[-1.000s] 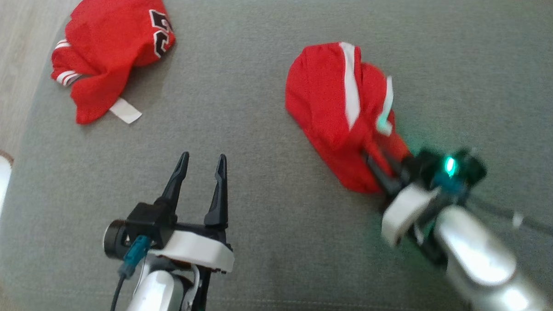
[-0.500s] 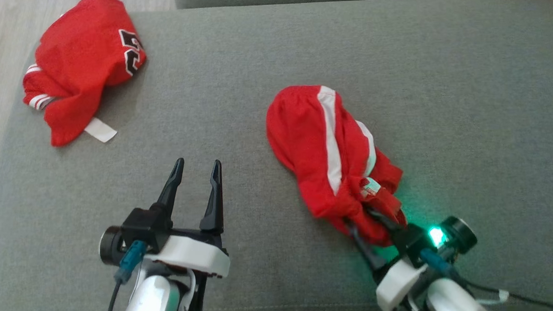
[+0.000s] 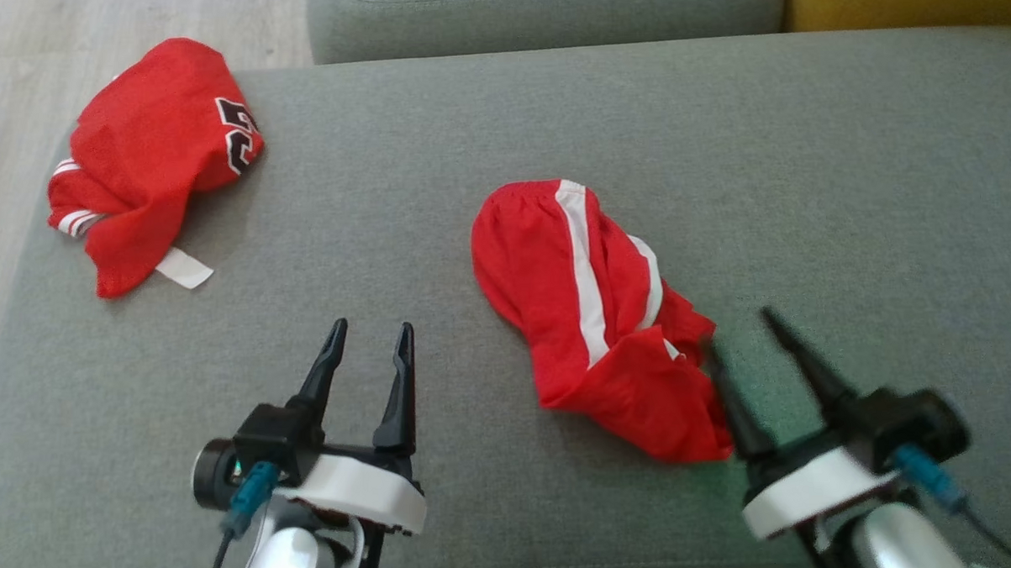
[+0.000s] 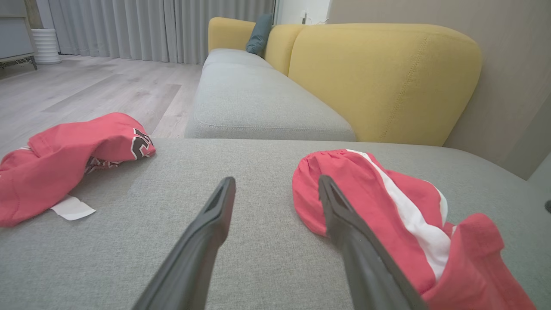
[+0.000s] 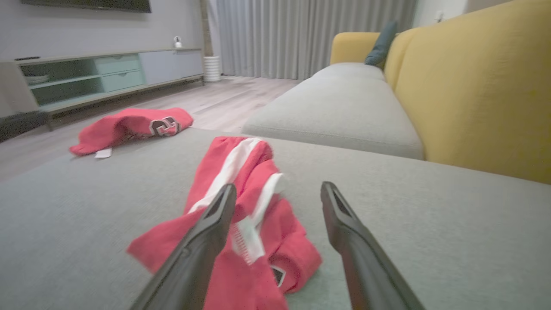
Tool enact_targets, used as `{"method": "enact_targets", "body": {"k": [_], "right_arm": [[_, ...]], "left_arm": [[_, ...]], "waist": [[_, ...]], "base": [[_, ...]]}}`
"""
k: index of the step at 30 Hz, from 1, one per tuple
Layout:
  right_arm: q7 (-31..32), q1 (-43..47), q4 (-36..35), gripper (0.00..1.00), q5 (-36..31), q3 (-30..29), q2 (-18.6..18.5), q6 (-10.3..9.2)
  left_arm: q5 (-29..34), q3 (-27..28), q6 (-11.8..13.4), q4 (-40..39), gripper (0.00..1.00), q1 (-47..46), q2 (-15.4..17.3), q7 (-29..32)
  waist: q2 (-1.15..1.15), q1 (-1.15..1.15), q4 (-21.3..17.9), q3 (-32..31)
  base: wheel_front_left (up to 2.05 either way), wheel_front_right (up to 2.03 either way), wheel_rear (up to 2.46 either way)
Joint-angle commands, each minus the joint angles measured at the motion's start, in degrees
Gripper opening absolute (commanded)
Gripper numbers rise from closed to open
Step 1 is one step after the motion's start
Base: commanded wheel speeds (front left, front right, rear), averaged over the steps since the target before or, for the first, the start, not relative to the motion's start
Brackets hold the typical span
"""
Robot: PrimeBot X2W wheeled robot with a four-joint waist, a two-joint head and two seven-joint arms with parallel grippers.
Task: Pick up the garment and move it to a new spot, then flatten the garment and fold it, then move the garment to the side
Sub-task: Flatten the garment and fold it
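The garment point(image 3: 530, 266), red with white stripes, lies crumpled in the middle of the grey cushion point(image 3: 805, 181); it also appears as the garment point(image 4: 370, 181) and the garment point(image 5: 211, 172) in the wrist views. My right gripper point(image 3: 738, 330) is open just beyond the garment's near right end, its left finger at the cloth's edge and nothing between the jaws. Seen from the wrist, the right gripper point(image 5: 277, 186) stands wide, with the cloth under and beside its left finger. My left gripper point(image 3: 371, 326) hovers open over bare cushion, left of the garment, and is empty; its wrist view shows the left gripper point(image 4: 275, 180) the same way.
A second red garment point(image 3: 148, 153) with a black number and a white tag lies at the cushion's far left corner. Beyond the cushion are another grey seat point(image 3: 546, 13) and a yellow backrest point(image 4: 379, 77). Wooden floor point(image 3: 11, 83) lies off the left edge.
The right gripper has gone from shut on the garment's near end to open and has let it go; the garment now lies loose. The head view has shifted. The left gripper has stayed open.
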Motion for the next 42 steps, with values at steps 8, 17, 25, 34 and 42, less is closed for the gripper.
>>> {"method": "enact_targets", "body": {"k": [8,17,25,34,42], "right_arm": [[8.0,-3.7,-2.5,1.0,2.4,0.0,-1.7,0.42],[9.8,-6.2,3.1,0.15,8.2,5.5,-2.5,0.42],[5.7,-11.0,7.8,0.0,3.0,-0.6,-4.1,0.42],[-1.1,-14.2,3.8,0.0,-8.0,-18.5,-2.9,0.42],[-4.0,-6.3,3.0,0.0,-11.8,-12.1,1.2,0.42]], "left_arm": [[0.0,0.5,-0.1,-1.7,1.0,-1.7,0.0,-0.4],[-0.2,1.1,0.1,-1.8,1.0,-1.9,0.0,-0.4],[-0.2,1.5,0.5,-2.0,1.0,-2.1,0.0,-0.4],[-0.2,1.6,0.6,-2.7,1.0,-2.4,0.0,-0.4],[0.0,2.1,0.5,-2.8,1.0,-2.7,0.0,-0.4]], "waist": [[0.0,0.0,3.5,-0.1],[0.0,0.0,5.4,1.1],[0.0,0.0,4.6,1.3],[0.0,0.0,2.0,1.9],[0.0,0.0,0.6,2.6]], "base": [[0.0,0.0,0.0],[0.0,0.0,0.0],[0.0,0.0,0.0],[0.0,0.0,0.0],[0.0,0.0,0.0]]}}
